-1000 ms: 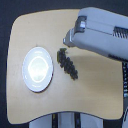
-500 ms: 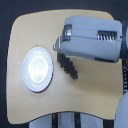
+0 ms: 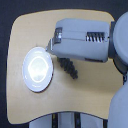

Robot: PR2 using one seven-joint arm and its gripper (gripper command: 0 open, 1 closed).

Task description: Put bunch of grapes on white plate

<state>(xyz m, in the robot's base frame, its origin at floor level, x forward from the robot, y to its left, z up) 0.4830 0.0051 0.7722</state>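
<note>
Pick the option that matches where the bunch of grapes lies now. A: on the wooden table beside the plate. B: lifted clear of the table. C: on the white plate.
A: the bunch of grapes lies on the wooden table, on the exterior view's right of the white plate, partly under the gripper.

Exterior view soft, low resolution, edges blurred throughout. Strong overhead light: white plate (image 3: 37, 69) blown out, glare ring on glossy centre, rim detail lost. Wooden table (image 3: 30, 30) evenly lit, warm tone. Bunch of grapes (image 3: 69, 67) nearly black, berries barely separable. Grey arm (image 3: 85, 39) casts dark shadow beneath. Background black, underexposed.
</note>
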